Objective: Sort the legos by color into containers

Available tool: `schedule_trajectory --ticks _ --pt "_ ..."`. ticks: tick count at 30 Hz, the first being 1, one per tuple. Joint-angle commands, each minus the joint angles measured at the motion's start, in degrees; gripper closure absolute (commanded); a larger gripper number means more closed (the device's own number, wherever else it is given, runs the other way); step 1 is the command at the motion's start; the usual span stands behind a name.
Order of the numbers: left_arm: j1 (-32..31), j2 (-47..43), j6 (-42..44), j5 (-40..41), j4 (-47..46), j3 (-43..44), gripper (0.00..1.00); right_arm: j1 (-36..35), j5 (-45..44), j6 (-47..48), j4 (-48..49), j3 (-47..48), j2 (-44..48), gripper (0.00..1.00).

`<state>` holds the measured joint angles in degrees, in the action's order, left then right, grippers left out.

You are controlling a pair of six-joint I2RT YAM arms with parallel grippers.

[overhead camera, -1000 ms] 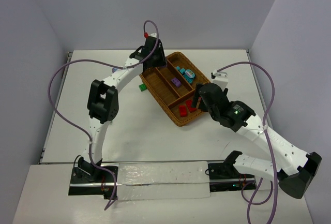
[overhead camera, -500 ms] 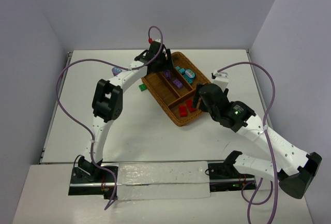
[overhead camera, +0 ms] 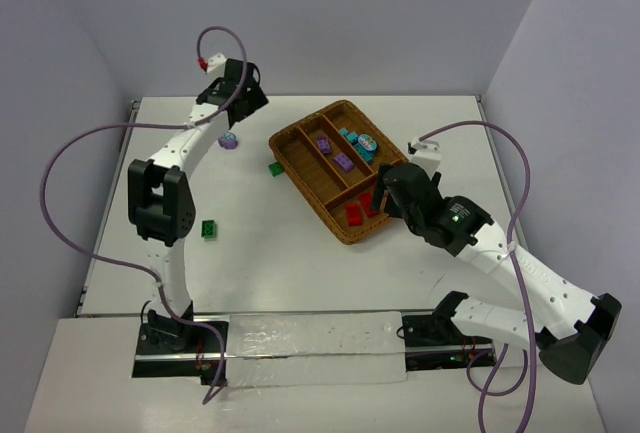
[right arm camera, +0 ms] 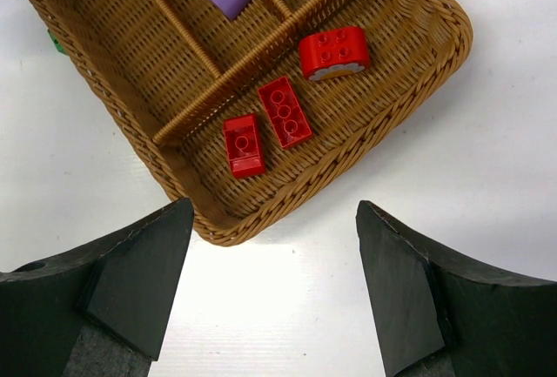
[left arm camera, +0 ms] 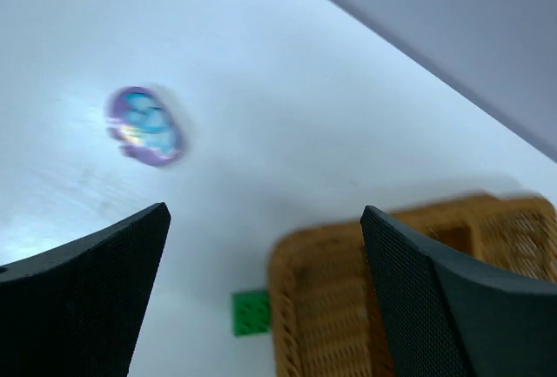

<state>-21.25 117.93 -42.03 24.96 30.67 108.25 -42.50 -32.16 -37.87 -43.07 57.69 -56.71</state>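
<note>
The brown wicker tray [overhead camera: 303, 190] lies at the table's middle back. Its compartments hold two purple legos [overhead camera: 324, 143], teal ones [overhead camera: 360, 142] and three red ones [right arm camera: 285, 112]. My left gripper [left arm camera: 265, 212] hangs open and empty above the table to the tray's left, seen from above [overhead camera: 250, 100] at the far left. A rounded purple lego [left arm camera: 144, 125] lies on the table under it. A green lego [left arm camera: 252, 312] rests against the tray's outer wall. Another green lego [overhead camera: 209, 230] sits near the left arm. My right gripper [right arm camera: 274, 207] is open and empty over the tray's near rim [right arm camera: 435, 63].
Purple cables loop over both arms. Grey walls close the table at the back and on both sides. A white strip covers the near edge between the arm bases.
My left gripper opened, left a purple lego in the tray's middle compartment, then swung back and left off the tray. The right arm stayed still.
</note>
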Motion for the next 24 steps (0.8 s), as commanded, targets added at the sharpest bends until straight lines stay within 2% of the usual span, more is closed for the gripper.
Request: schedule_trajectory --ticks 1,12,20,24 --pt "3.0 4.6 -6.8 6.2 8.6 2.4 0.01 -0.3 -1.0 -0.2 0.7 0.3 0.0 0.17" --pt "7.5 13.4 -11.1 5.0 8.7 5.9 0.01 -0.4 -1.3 0.2 0.2 1.4 -0.9 0.17" --pt "8.3 19.5 -10.0 4.2 8.2 10.6 0.01 -0.4 -1.2 0.6 0.4 1.9 -2.0 0.17" --pt "9.2 21.0 -9.8 3.7 6.6 11.3 0.05 -0.4 -1.5 0.6 0.0 2.2 -2.3 0.17"
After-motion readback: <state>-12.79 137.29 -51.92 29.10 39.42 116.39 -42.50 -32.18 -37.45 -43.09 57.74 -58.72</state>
